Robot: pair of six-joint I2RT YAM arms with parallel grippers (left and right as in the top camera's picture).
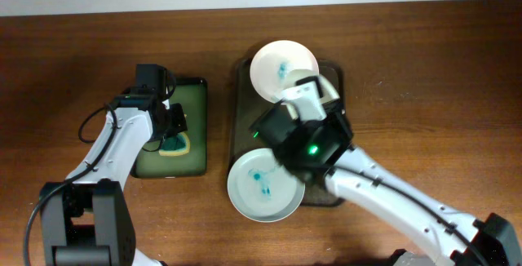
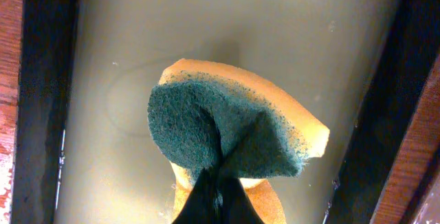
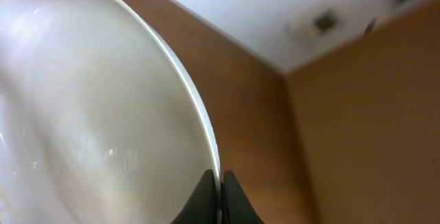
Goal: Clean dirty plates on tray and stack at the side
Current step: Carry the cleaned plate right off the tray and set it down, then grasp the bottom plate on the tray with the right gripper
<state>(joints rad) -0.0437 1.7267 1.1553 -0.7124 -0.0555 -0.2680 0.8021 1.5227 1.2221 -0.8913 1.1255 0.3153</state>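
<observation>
Two white plates with teal smears are at the dark tray (image 1: 333, 82). A third white plate (image 1: 277, 64) is gripped at its rim by my right gripper (image 1: 298, 89). In the right wrist view the fingers (image 3: 220, 184) pinch the plate's thin rim (image 3: 103, 114), with wall and ceiling behind it. The near plate (image 1: 263, 186) lies at the tray's front-left corner, overhanging the edge. My left gripper (image 1: 172, 129) is shut on a yellow sponge with a green scouring face (image 1: 174, 144). The sponge (image 2: 227, 128) folds between the fingertips (image 2: 218, 195) over a small basin.
The small dark basin (image 1: 194, 95) with a greenish wet floor (image 2: 206, 25) sits left of the tray. Brown wooden table (image 1: 424, 95) surrounds both. My right arm crosses the tray's middle from the front right.
</observation>
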